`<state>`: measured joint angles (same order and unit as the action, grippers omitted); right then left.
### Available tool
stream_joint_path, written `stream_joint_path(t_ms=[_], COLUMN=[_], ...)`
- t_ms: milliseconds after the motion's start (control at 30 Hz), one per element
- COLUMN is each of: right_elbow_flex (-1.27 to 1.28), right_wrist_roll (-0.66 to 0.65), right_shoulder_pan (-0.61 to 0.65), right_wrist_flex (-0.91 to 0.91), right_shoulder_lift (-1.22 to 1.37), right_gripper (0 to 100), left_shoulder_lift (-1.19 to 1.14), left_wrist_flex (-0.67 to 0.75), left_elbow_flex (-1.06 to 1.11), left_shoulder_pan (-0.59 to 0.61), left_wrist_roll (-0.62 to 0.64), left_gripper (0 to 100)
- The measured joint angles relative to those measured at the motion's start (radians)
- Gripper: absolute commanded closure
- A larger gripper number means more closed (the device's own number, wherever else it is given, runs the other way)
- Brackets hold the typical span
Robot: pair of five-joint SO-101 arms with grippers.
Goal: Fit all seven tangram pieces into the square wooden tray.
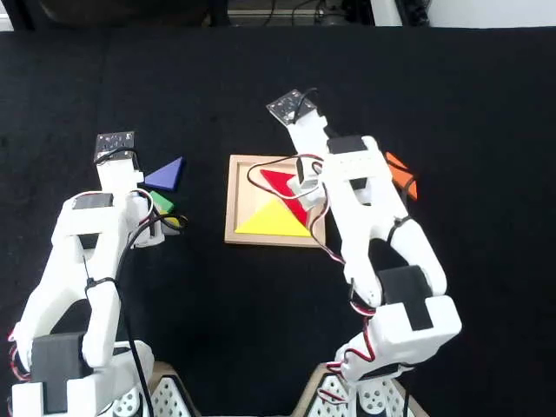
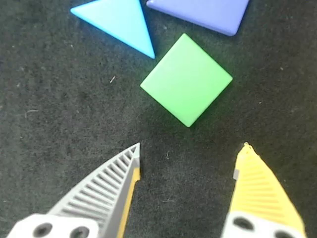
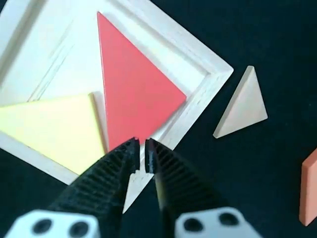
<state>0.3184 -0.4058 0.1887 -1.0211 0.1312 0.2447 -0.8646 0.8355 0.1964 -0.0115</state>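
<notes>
Here's the left gripper (image 2: 192, 148), fingers spread wide just short of the green square (image 2: 186, 79), lined up to straddle it, I'd say. The right gripper (image 3: 141, 148), fingers pinched almost together on nothing, sits over the tray (image 3: 198, 52) edge by the red triangle (image 3: 133, 84), likely to nudge it home. Count: two pieces in the tray, red triangle and yellow triangle (image 3: 54, 129); five out on the table (image 1: 486, 104) — green square, light blue triangle (image 2: 116, 22), purple piece (image 2: 203, 12), pale triangle (image 3: 242, 106), orange piece (image 3: 309, 188).
</notes>
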Motion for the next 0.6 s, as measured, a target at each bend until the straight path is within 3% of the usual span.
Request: stream_joint_path(t_ms=[467, 600], right_elbow_flex=[0.048, 0.080], right_wrist_roll=[0.002, 0.000], right_shoulder_pan=[-0.021, -0.018], right_wrist_flex=[0.044, 0.049], right_shoulder_lift=[0.000, 0.000], right_gripper=[98.7, 98.7], left_shoulder_lift=[0.000, 0.000], left_wrist_flex=[0.000, 0.074], left_elbow_flex=[0.000, 0.000], left_shoulder_pan=[-0.002, -0.063], left_wrist_roll=[0.000, 0.020], left_gripper=[69, 69])
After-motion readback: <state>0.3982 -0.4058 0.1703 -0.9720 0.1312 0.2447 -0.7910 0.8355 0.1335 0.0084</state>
